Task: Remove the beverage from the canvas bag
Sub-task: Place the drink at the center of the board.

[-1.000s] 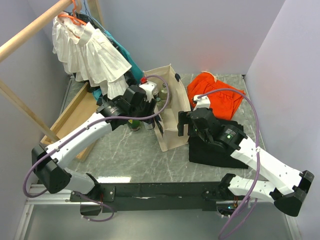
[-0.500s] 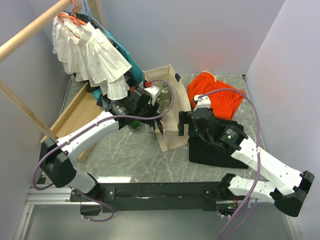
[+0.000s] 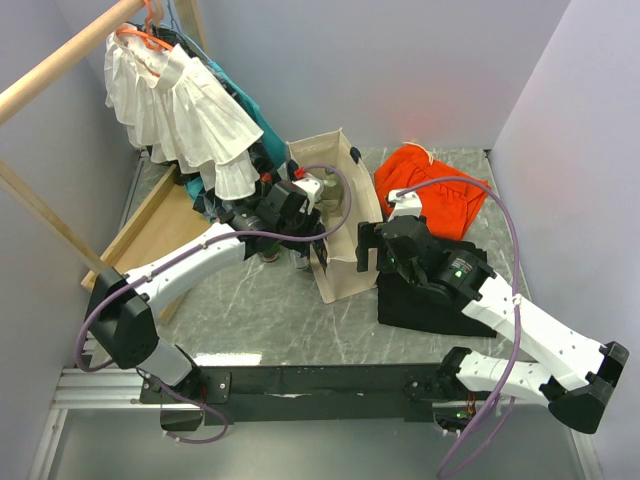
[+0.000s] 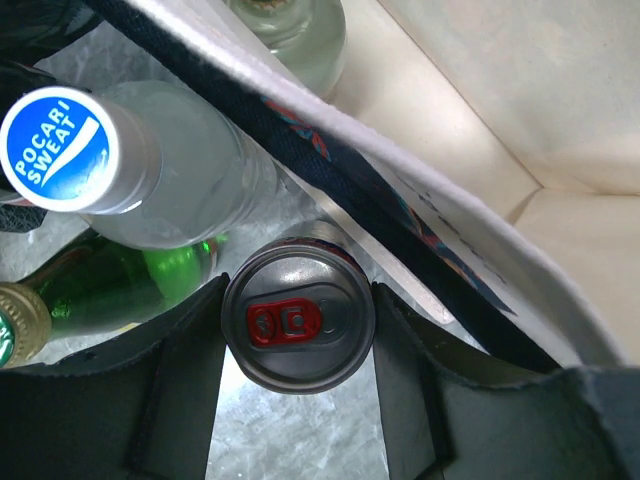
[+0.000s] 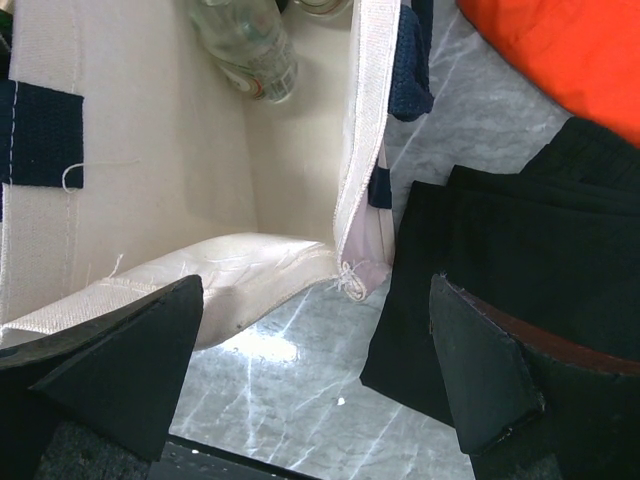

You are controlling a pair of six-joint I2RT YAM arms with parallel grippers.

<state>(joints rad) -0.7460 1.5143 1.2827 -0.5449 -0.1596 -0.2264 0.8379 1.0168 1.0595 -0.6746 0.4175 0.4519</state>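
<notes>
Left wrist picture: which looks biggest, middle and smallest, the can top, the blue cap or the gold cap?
1. can top, just barely.
2. blue cap, nearly as big; it may sit nearer the camera, so that's unsure.
3. gold cap, clearly smallest, partly cut off at the edge.

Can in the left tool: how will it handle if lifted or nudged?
The can is smooth rigid metal, so probably slippery in the left tool. Tab looks unopened: likely full, heavy for its size. Round, so it would probably roll if tipped.

The blue bottle cap [image 4: 58, 135] reads "POCARI SWEAT"; marks atop the can [image 4: 297, 320] look illegible.
</notes>
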